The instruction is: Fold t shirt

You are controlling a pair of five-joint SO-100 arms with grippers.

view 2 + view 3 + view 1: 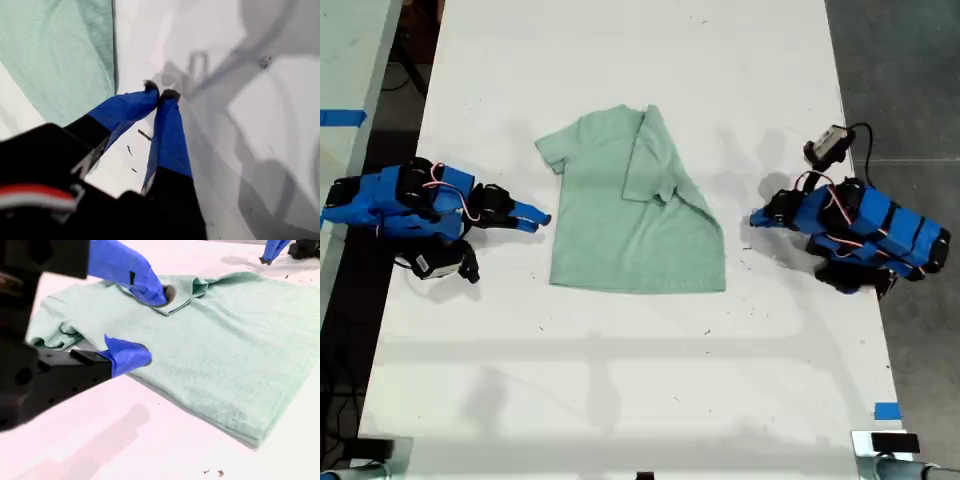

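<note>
Mint-green t shirt [610,240] flat mid-worktop [620,400], one side folded in | my first gripper [160,94]: fingers shut, empty, near cloth edge | my second gripper [152,327]: fingers apart over cloth | risk: shallow pinch, dragged cloth, undone fold

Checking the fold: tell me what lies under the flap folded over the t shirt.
The flap rests on the t shirt itself, which lies on the white table. The cloth beneath the flap is covered, so anything there cannot be seen.

The t shirt [630,215] lies on the white surface [620,380], the side toward the exterior view's right apparently folded over. Beside it at that view's left is one end effector [535,216]; the other end effector [760,218] sits slightly apart at the right.
</note>
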